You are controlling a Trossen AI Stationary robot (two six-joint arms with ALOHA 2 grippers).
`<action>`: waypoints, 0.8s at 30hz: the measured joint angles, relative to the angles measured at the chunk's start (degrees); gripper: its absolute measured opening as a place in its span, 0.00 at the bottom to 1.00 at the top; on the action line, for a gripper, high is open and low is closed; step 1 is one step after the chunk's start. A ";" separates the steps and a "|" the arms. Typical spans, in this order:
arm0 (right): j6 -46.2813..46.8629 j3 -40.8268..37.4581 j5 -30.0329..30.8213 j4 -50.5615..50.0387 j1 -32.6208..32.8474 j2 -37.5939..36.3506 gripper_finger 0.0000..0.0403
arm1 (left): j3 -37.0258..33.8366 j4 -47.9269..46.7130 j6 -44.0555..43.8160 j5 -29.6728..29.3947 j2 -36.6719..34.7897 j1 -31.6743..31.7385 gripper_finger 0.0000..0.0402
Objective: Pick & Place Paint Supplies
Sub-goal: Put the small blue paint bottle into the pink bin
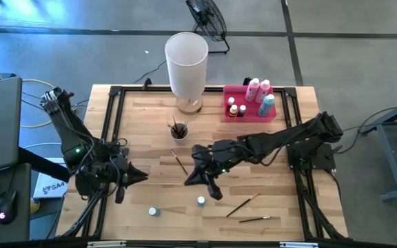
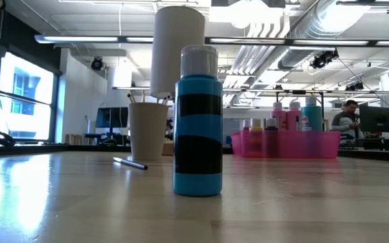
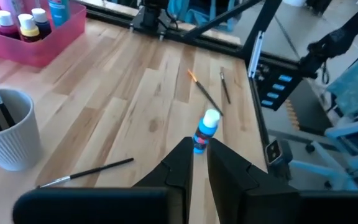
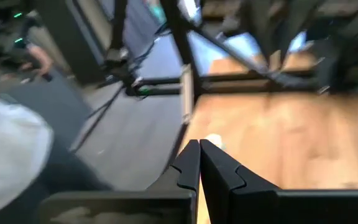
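Wood planks cover the counter (image 1: 150, 138), with a black frame running along its edges. At the far edge stand a tall white cylinder (image 1: 186, 65) and a pink tray (image 1: 248, 110) holding paint bottles. A white cup (image 1: 178, 129) with brushes sits near the cylinder.

The left end effector (image 1: 138, 176) moves high above the left side, its fingers almost closed on nothing. The right end effector (image 1: 212, 191) is near the middle, fingers shut tight and empty – a small blue bottle (image 1: 201, 200) stands just beside it. Another tiny bottle (image 1: 153, 211) stands near the front edge. One brush (image 1: 179, 162) lies mid-counter, two more brushes (image 1: 248, 209) lie front right. Open wood lies between them.
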 joint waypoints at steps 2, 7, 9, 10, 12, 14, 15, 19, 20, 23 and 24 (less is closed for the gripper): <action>-0.80 0.00 2.95 -1.10 0.07 -1.25 0.01 | 0.00 -0.01 0.42 0.02 1.33 0.00 0.07; -0.68 -1.27 6.41 -3.68 0.67 -4.67 0.01 | 0.00 0.07 1.47 4.28 5.57 5.09 0.01; 0.06 -2.77 7.76 -3.81 1.13 -6.40 0.01 | 0.00 0.34 2.11 9.00 6.87 8.78 0.01; 0.61 -3.60 8.83 -3.80 1.40 -7.33 0.01 | 0.00 1.22 3.40 11.73 7.74 10.93 0.00; 1.28 -5.30 11.20 -3.36 1.98 -8.93 0.01 | 0.00 3.73 7.92 17.04 9.79 15.43 0.00; 1.98 -7.36 12.96 -2.56 2.60 -10.55 0.01 | -0.09 6.30 12.31 22.52 11.13 19.22 0.00; 2.49 -8.57 13.51 -2.07 2.83 -11.37 0.01 | -0.09 7.75 14.06 25.30 11.51 20.81 0.00; 4.37 -13.77 17.24 1.47 3.58 -15.09 0.01 | 0.00 12.22 18.97 35.29 14.62 26.94 0.00; 4.82 -15.35 18.06 2.75 3.84 -16.09 0.01 | -0.07 13.10 19.85 37.31 15.60 28.11 0.00; 6.21 -20.18 20.50 7.21 4.47 -18.65 0.01 | -0.07 15.90 21.74 42.33 18.20 30.72 0.00; 6.87 -21.77 21.34 7.84 4.72 -19.47 0.01 | -0.04 16.22 22.22 43.67 19.25 31.30 0.00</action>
